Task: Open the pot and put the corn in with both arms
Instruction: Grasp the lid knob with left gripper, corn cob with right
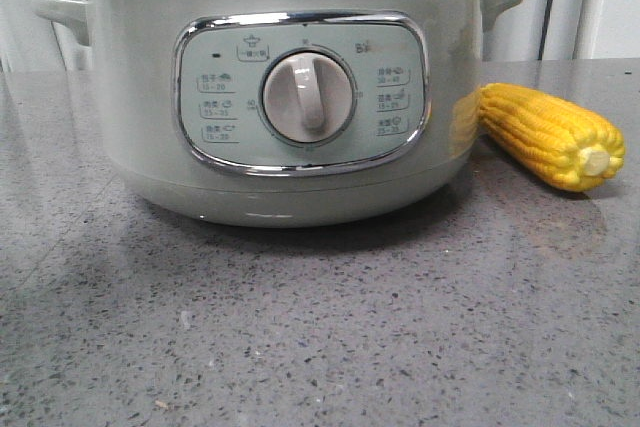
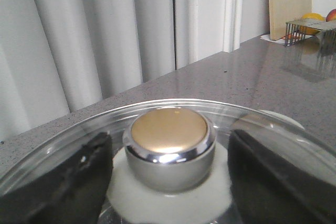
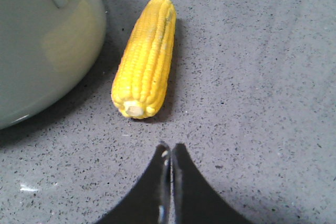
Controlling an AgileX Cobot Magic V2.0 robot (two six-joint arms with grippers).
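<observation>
So, quick rundown of where things stood:
Pot: the pot (image 1: 290,97) sat on the grey speckled worktop (image 1: 320,327), dial panel facing the front camera, glass lid (image 2: 173,109) on its rim, so nothing was open yet
Corn: the corn (image 1: 550,135) lay on the worktop just beside the pot on the robot's right, cream stalk end pointing toward the camera, its far end right up by the pot wall, can't say if it touched
Left hand: the left hand (image 2: 170,166) was spread wide around the lid knob (image 2: 169,148), one dark finger on each side, neither looked like it was pressing yet
Right hand: the right hand (image 3: 170,182) had its fingers pinched together with nothing in them, hanging above the worktop near the cob's stalk end
Step in hand, my guess: gripping the knob to pull the lid off
How I'd do it: centre on the knob, squeeze evenly below its domed cap, lift straight up so the rim doesn't snag
Watch out: chrome looks slippery, and the right hand needs spreading before it goes for the cob
</observation>
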